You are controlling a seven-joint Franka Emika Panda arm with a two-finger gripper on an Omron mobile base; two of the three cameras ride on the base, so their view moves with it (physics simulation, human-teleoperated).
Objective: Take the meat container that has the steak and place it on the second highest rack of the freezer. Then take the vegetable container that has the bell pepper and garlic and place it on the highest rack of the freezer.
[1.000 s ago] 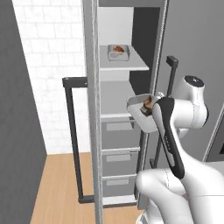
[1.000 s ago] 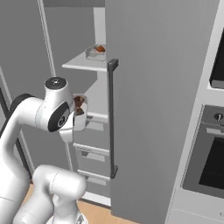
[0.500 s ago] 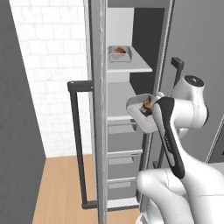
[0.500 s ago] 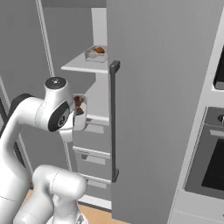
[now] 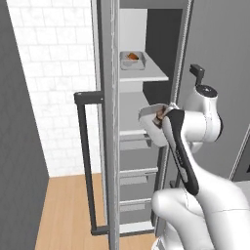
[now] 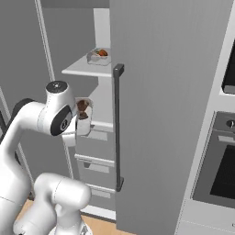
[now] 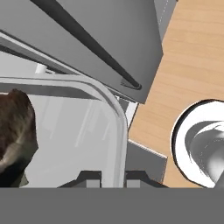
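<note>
My gripper [image 7: 113, 178] is shut on the rim of the clear meat container [image 7: 87, 127], which holds the dark brown steak [image 7: 15, 131]. In the left base view the held meat container [image 5: 150, 118] hangs tilted at the freezer [image 5: 146, 29] opening, just above the lower white shelf [image 5: 131, 133]. The steak [image 6: 82, 106] also shows in the right base view, beside my gripper [image 6: 79, 126]. The vegetable container [image 5: 133, 59] with orange-red and pale lumps rests on the highest rack [image 5: 146, 75], also seen as the vegetable container [image 6: 98, 55].
The left freezer door with its dark bar handle [image 5: 84, 161] stands open on my left. The right door's handle [image 6: 118, 124] is close by my arm. Grey drawers [image 5: 136, 176] sit below the shelves. A black-glass oven [image 6: 225, 170] is at the far right.
The views have shifted very slightly. The gripper keeps its hold on the meat container at about the same place before the freezer.
</note>
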